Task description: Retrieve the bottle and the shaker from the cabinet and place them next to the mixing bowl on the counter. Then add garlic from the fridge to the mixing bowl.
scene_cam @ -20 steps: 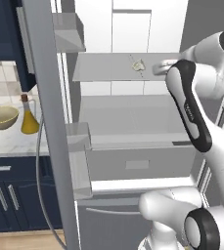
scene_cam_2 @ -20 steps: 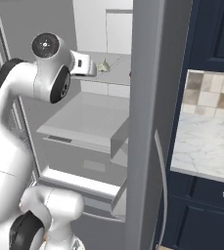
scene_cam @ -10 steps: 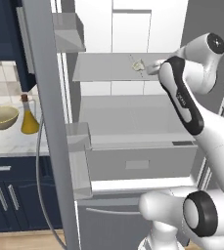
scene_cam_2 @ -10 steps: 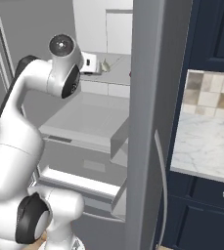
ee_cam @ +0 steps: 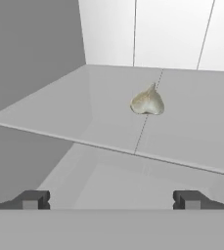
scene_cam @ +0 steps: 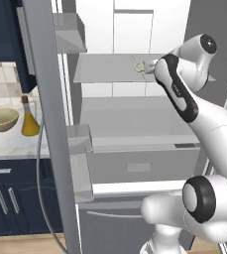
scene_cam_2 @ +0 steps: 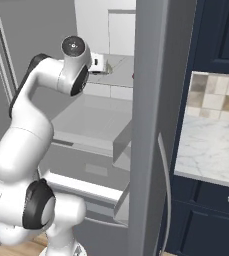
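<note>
The garlic [ee_cam: 147, 101] lies on a grey shelf [ee_cam: 59, 112] of the open fridge [scene_cam: 135, 124], a little back from the shelf's front edge and well short of the white back wall. The gripper [ee_cam: 111, 199] faces it from in front of that edge with its fingers [ee_cam: 33, 199] spread wide and nothing between them; the bulb sits slightly to one side of the line between the tips.

The likely trouble is in the approach. The bulb is small, rounded and loose on a smooth shelf, so if one finger reaches it first it will probably roll or skid toward the back wall instead of being caught. Coming in too low could drive the fingertips into the shelf's front edge. A pinch on the tapered top rather than the body would probably squeeze it out.

In the left base view the bottle [scene_cam: 29, 118] stands on the marble surface [scene_cam: 11, 144] just beside the mixing bowl [scene_cam: 1, 119], on the fridge side of it. The shaker cannot be made out there; the open fridge door [scene_cam: 53, 124] cuts off the surface next to the bottle. In that view the garlic is only a pale speck against the arm's wrist, and the fingers themselves are hidden behind the forearm. In the right base view the door edge covers the shelf's far part, and the surface is cropped at the frame.
</note>
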